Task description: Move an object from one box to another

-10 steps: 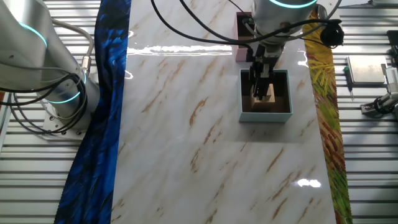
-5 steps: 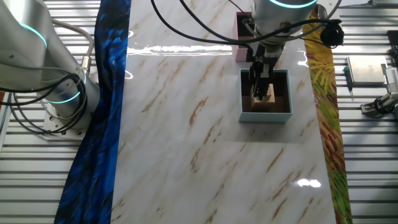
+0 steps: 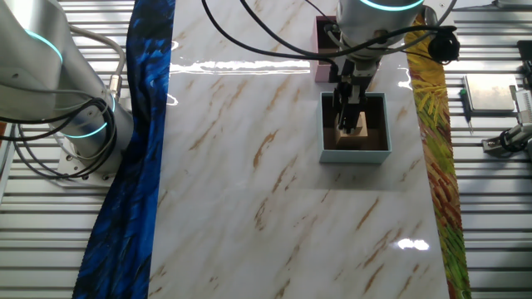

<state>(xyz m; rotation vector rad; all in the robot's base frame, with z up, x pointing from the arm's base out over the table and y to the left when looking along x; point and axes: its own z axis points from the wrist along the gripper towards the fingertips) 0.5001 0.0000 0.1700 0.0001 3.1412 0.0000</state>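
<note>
The fixed view showed a desk (image 3: 274,166) with a pale marble-patterned top, bordered on one side by a blue patterned strip (image 3: 137,141) and on the other by a yellow-green patterned strip (image 3: 436,149).

The grey-blue box (image 3: 356,154) sat toward the far right part of the desk. Its pale grey-blue walls and dark brown lining were visible. A small tan wooden block (image 3: 356,129) lay inside it, in the near part of the compartment.

The pink box (image 3: 322,50) stood just beyond the grey-blue box, toward the far edge of the desk. Most of it was hidden behind the arm; only a pink wall and a patch of dark maroon lining could be seen.

The gripper (image 3: 349,112) hung down from the arm into the grey-blue box, with its dark fingers (image 3: 341,106) reaching to the wooden block. The jaws stood close about the block, but the view did not show clearly whether they pinched it or merely flanked it; I could not tell.

Black cables (image 3: 266,50) looped from the wrist across the far part of the desk.
</note>
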